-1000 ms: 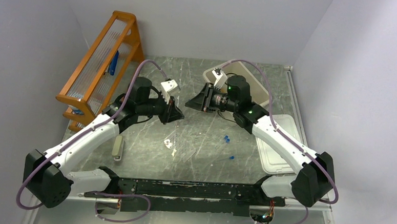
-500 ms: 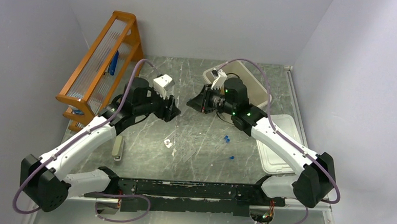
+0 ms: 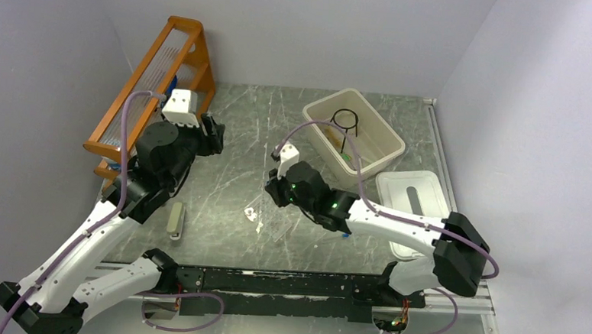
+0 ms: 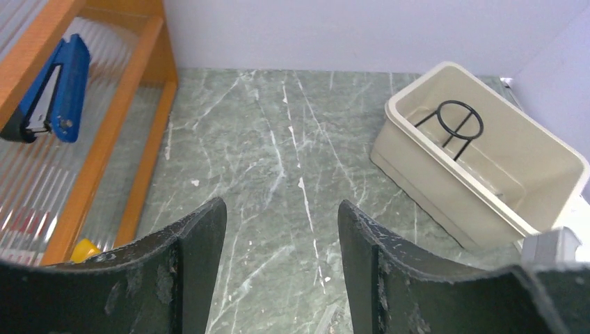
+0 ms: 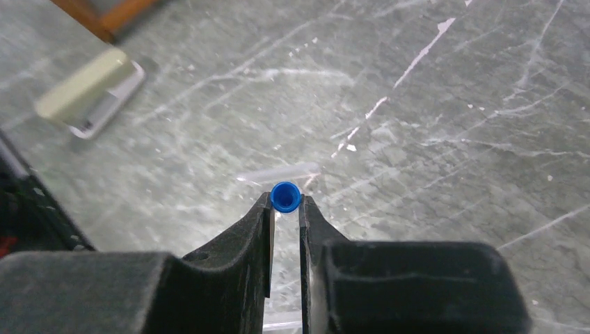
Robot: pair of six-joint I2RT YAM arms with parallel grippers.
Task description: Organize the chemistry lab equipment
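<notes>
In the right wrist view my right gripper [image 5: 285, 203] is shut on a small blue-capped piece [image 5: 285, 196], pinched at the very fingertips a little above the table. A clear thin tube [image 5: 278, 172] lies on the table just beyond it. From above, the right gripper [image 3: 271, 189] hangs over the table's middle, near the clear tubes [image 3: 269, 219] and a small white piece [image 3: 251, 213]. My left gripper [image 4: 282, 217] is open with nothing between its fingers. It sits at the back left [image 3: 213, 136], beside the orange rack. A black wire ring [image 3: 346, 121] stands in the beige bin [image 3: 378, 152].
The orange wooden rack [image 3: 150, 90] leans at the back left with a blue item [image 4: 56, 90] in it and something yellow [image 4: 83, 249] at its foot. A beige stapler-like block [image 3: 175, 220] lies front left. A white lid [image 3: 420, 212] lies at the right.
The two grippers were close together in the air. The left one has opened and swung back left to the rack. The right arm has come down and forward over the table's middle, uncovering the bin.
</notes>
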